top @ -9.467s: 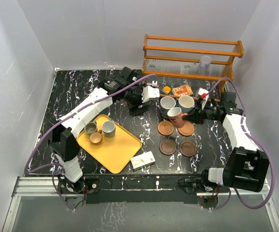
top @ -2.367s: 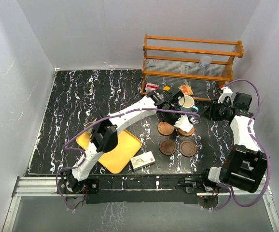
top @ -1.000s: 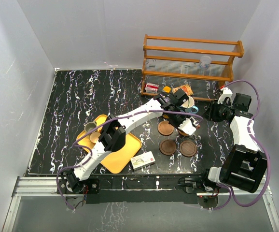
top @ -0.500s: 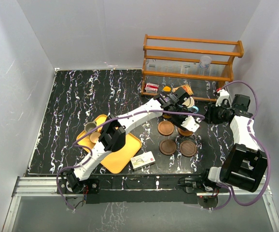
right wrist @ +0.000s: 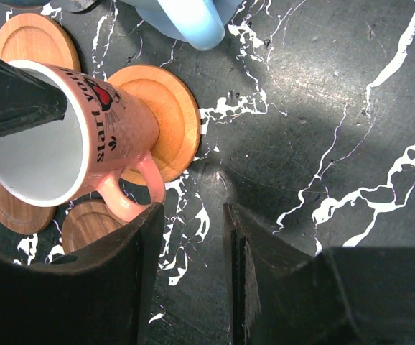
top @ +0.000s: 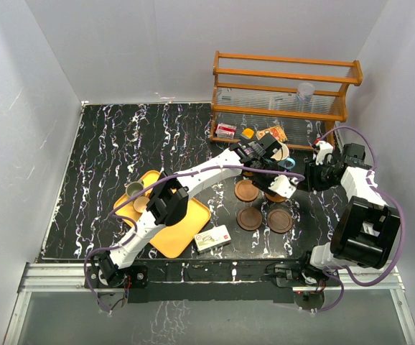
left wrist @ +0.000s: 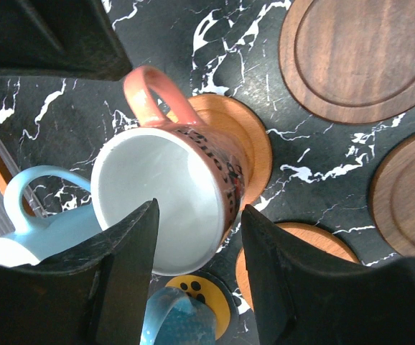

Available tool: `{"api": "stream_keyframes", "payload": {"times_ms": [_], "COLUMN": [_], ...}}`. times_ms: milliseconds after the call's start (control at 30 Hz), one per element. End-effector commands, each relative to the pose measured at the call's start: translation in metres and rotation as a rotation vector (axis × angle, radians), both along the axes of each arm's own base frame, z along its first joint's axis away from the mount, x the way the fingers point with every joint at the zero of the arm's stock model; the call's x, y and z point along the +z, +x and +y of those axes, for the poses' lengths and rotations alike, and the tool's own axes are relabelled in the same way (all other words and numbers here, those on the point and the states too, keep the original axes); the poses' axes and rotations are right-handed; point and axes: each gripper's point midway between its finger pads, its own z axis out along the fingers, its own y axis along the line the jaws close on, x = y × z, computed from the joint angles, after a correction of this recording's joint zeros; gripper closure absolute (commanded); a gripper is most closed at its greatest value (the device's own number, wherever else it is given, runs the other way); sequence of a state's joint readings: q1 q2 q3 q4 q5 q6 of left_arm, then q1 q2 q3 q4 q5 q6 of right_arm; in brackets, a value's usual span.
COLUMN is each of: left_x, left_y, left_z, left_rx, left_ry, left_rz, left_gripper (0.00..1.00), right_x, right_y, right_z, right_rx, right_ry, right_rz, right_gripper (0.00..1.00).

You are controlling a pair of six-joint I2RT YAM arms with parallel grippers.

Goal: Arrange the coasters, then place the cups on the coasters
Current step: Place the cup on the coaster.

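Note:
A pink-orange cup [left wrist: 171, 194] with a white inside and dark lettering stands on an orange-brown coaster [left wrist: 247, 136]. My left gripper [left wrist: 199, 215] is open above its rim, one finger over the inside and one outside the wall, with a gap showing. In the right wrist view the same cup [right wrist: 85, 136] stands on that coaster [right wrist: 161, 118], handle toward my right gripper [right wrist: 193, 215], which is narrowly open over bare table with nothing between its fingers. From above, the cup [top: 283, 187] lies between the left gripper [top: 273, 176] and right gripper [top: 306, 180]. Dark brown coasters [top: 247, 190] [top: 249, 218] [top: 279, 220] lie empty.
A light blue cup [left wrist: 35, 230] stands just behind the pink one, also seen in the top view [top: 288, 164]. Another orange-brown coaster [left wrist: 301, 248] lies beside it. Small cups [top: 134, 188] sit on the yellow tray [top: 171, 223]. A white box [top: 212, 238] and a wooden rack [top: 286, 86] are nearby.
The left gripper's jaws are widening again around the pink cup's rim, leaving it standing on the coaster. The right gripper has let go of the cup's handle.

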State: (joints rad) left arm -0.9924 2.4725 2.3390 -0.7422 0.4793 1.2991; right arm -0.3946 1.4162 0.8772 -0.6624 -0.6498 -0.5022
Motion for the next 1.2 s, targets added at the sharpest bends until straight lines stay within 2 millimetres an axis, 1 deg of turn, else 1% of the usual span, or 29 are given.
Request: {"api": "stream_keyframes", "payload": {"times_ms": [0,200,300,500,600,800,933,1167], "left_x": [0.051,0.054,0.056,0.058,0.058,0.062,0.070,0.088], "left_y": [-0.001,0.002,0.005,0.005,0.004,0.002,0.000,-0.005], "left_z": [-0.002,-0.005,-0.007,-0.006,-0.004,-0.001,0.000,0.005], "left_rx": [0.008,0.018,0.028,0.024,0.021,0.020,0.020,0.035], "left_ry": [-0.075,-0.090,-0.096,-0.094,-0.086,-0.082,-0.088,-0.098], "left_rz": [-0.053,-0.058,-0.071,-0.079,-0.081,-0.085,-0.085,-0.067], "left_gripper": [0.51,0.50,0.50,0.50,0.45,0.37,0.35,0.29], "right_x": [0.018,0.019,0.018,0.015,0.014,0.019,0.024,0.026], "right_y": [0.012,0.009,0.006,-0.002,-0.004,-0.006,-0.008,-0.001], "right_z": [0.000,0.004,0.007,0.012,0.014,0.016,0.022,0.023], "right_rx": [0.039,0.058,0.081,0.147,0.167,0.192,0.240,0.279], "right_ry": [-0.006,-0.006,-0.008,-0.002,0.001,0.008,0.017,0.015], "right_rz": [-0.071,-0.073,-0.067,-0.055,-0.049,-0.056,-0.085,-0.123], "right_gripper": [0.64,0.64,0.64,0.64,0.64,0.64,0.64,0.60]}}
